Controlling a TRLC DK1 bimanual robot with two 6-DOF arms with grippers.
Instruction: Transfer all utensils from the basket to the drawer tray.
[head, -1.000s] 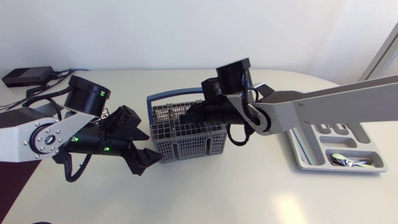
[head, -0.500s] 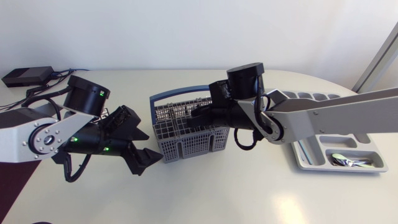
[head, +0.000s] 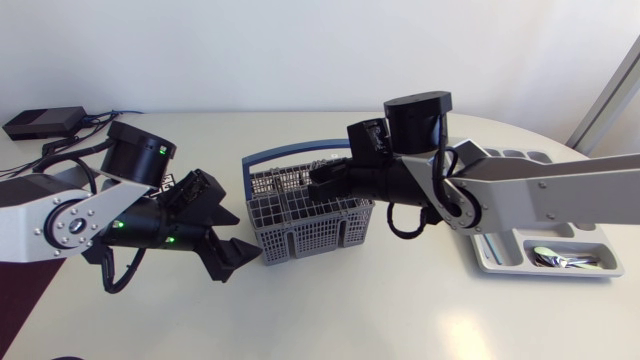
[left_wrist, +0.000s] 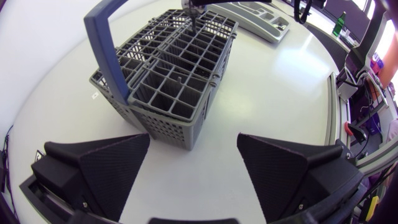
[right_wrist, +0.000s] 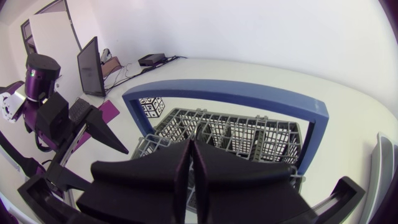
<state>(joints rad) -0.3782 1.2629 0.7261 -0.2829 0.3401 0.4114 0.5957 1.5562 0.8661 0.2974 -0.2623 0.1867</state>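
Standing between the two grippers, the grey grid basket (head: 315, 240) (left_wrist: 168, 121) (right_wrist: 249, 134) is shown upright, its blue handle (left_wrist: 99, 43) (right_wrist: 230, 93) arched over it; the drawer tray (head: 490, 264) (left_wrist: 267, 28) lies well apart from it, partly hidden under the right arm (head: 540, 190), with spoons (head: 562, 259) in one end compartment; the right gripper (head: 313, 188) (right_wrist: 191, 146) is held over the basket's side farthest from the left gripper (head: 228, 255) (left_wrist: 193, 168), its fingers drawn together to a narrow slit; a thin grey stem (left_wrist: 190, 22) is seen under its tips, reaching down into the basket, though whether it is clamped cannot be told; the left gripper is placed low, just beside one basket corner, its fingers spread wide and apart from the basket.
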